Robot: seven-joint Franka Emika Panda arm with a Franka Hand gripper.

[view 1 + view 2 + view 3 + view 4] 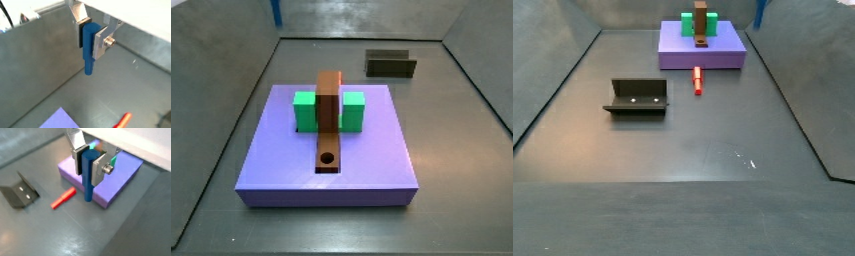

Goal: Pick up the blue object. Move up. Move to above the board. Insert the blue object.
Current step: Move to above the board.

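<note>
In both wrist views my gripper (91,39) (88,164) is shut on the blue object (89,61) (87,185), a slim rod hanging upright with its lower half below the silver fingers (101,170). It hangs in the air by an edge of the lavender slab (120,185). In both side views only the rod's blue tip (278,12) (760,12) shows at the upper border. The gripper itself is out of those pictures. The board (330,110) (703,28) is a brown plank set between two green blocks (306,112) on the slab, its round hole (327,158) near one end.
A red peg (63,198) (698,80) lies on the floor beside the slab (714,57). The fixture (20,190) (637,97) (390,64) stands apart from it. Grey walls close in the floor.
</note>
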